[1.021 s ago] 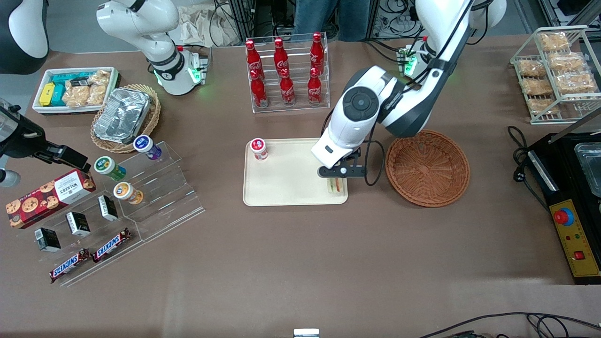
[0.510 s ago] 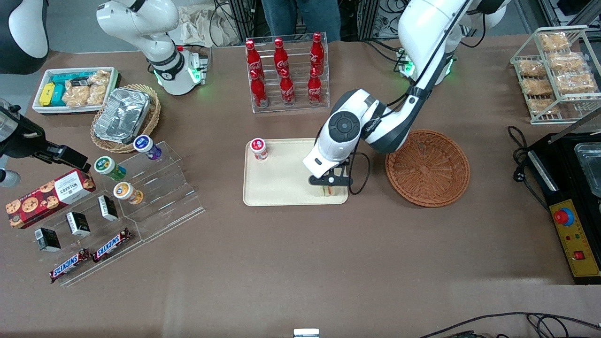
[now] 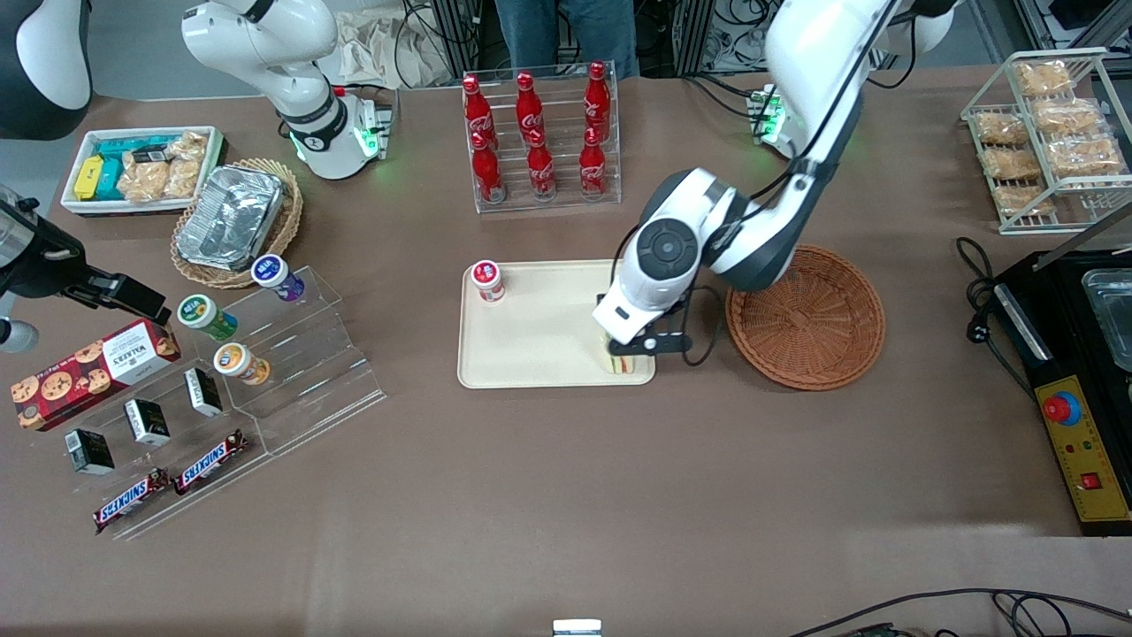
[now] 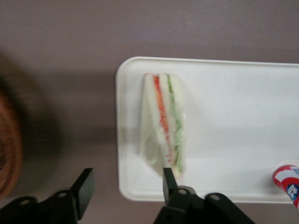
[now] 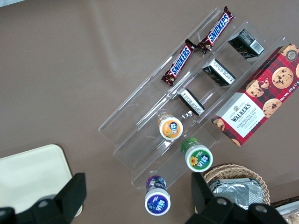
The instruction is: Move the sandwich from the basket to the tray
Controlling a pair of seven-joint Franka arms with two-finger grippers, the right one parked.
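The sandwich (image 4: 164,123) lies flat in the tray (image 3: 531,354) corner nearest the basket (image 3: 805,316), its long axis parallel to that short rim, tip toward the tool (image 4: 125,186), which hangs wide and empty. One finger (image 4: 169,178) overlaps the tip in view but is well above it.

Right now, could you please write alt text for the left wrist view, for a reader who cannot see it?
A wrapped triangular sandwich lies flat on the cream tray, close to its corner. The open tool hovers above it, touching nothing. The basket shows at one edge and a red-capped cup at another.
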